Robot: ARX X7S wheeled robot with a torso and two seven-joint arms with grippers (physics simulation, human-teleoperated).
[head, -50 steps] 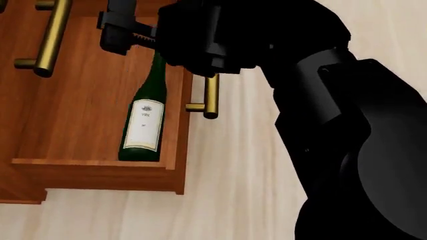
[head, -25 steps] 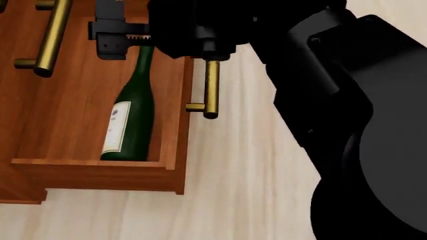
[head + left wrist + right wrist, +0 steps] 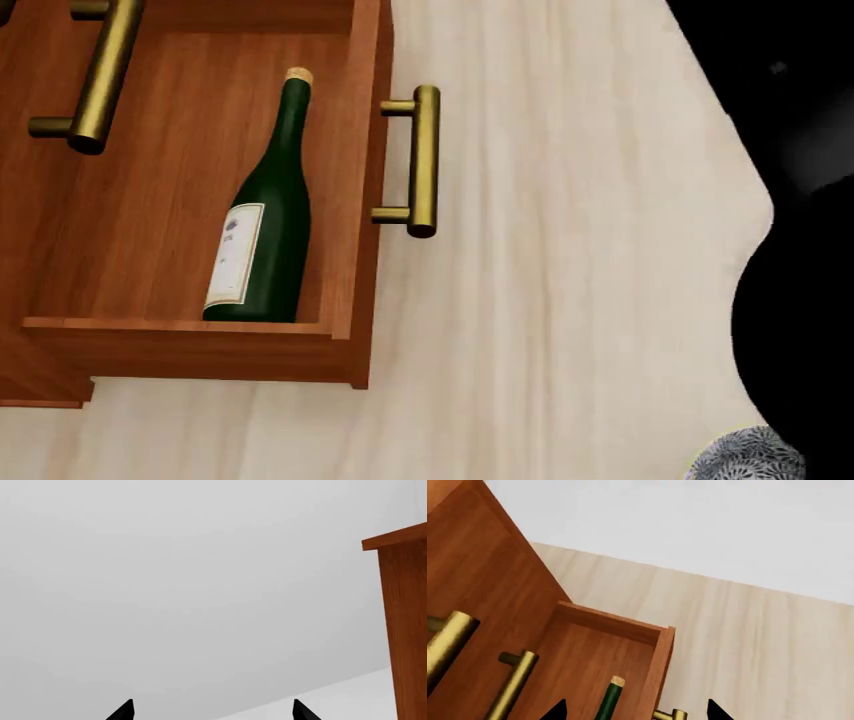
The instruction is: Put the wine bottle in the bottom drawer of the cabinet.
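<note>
- The wine bottle (image 3: 260, 235) lay inside the pulled-out bottom drawer (image 3: 350, 200), cork away from the camera, label partly turned aside.
- The cabinet (image 3: 474, 585) was cropped.
- Only black fingertips showed: left gripper (image 3: 212, 711) and right gripper (image 3: 635, 711) both spread, empty.

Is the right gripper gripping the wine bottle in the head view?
No. The wine bottle lies alone inside the open bottom drawer, with no gripper touching it.

Glossy dark green glass on the wine bottle (image 3: 267, 230), tan cork on top, matt white paper label. The bottom drawer (image 3: 350, 200) shows smooth reddish-brown wood, its handle (image 3: 423, 160) polished brass. Pale wood-grain tabletop (image 3: 561, 300).
</note>
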